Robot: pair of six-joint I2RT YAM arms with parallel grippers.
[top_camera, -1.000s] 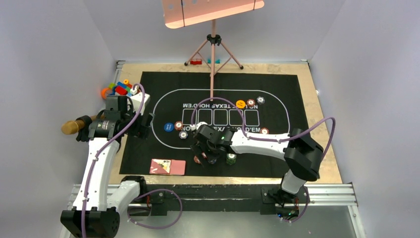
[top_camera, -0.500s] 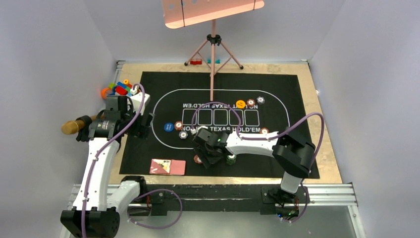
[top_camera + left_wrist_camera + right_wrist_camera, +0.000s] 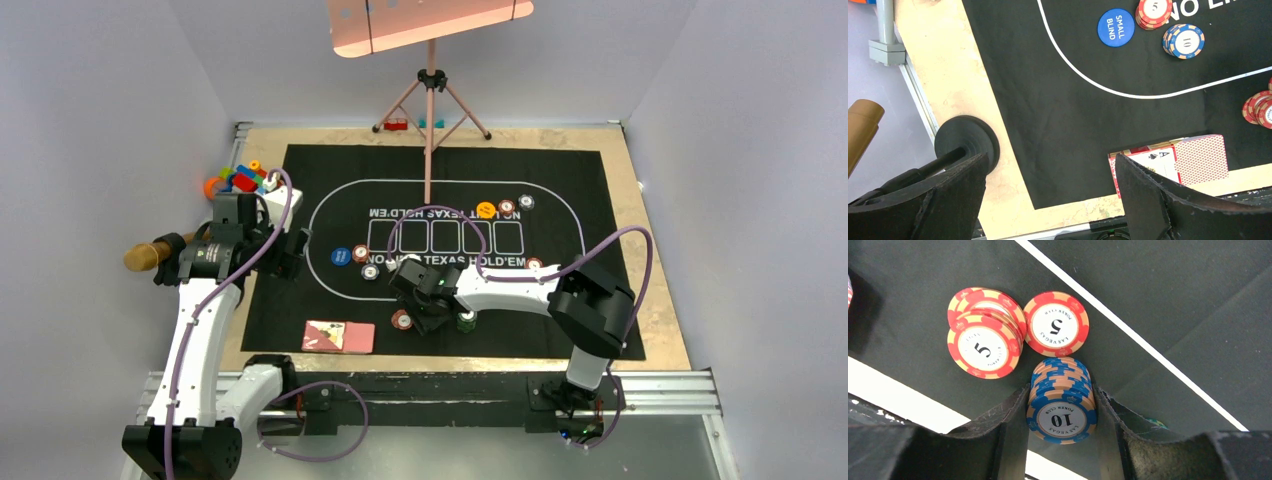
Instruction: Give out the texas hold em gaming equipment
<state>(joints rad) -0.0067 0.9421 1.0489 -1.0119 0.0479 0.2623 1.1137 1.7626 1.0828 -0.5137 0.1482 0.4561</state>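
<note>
Currently, the right gripper (image 3: 1060, 392) is clenched on a stack of blue chips (image 3: 1062, 415), just beside the red chips (image 3: 983, 347) on the black mat (image 3: 1173, 300), outside its white line. The left gripper (image 3: 1048, 195) is released, jaws spread wide, above the mat's edge near the playing cards (image 3: 1193, 157).
</note>
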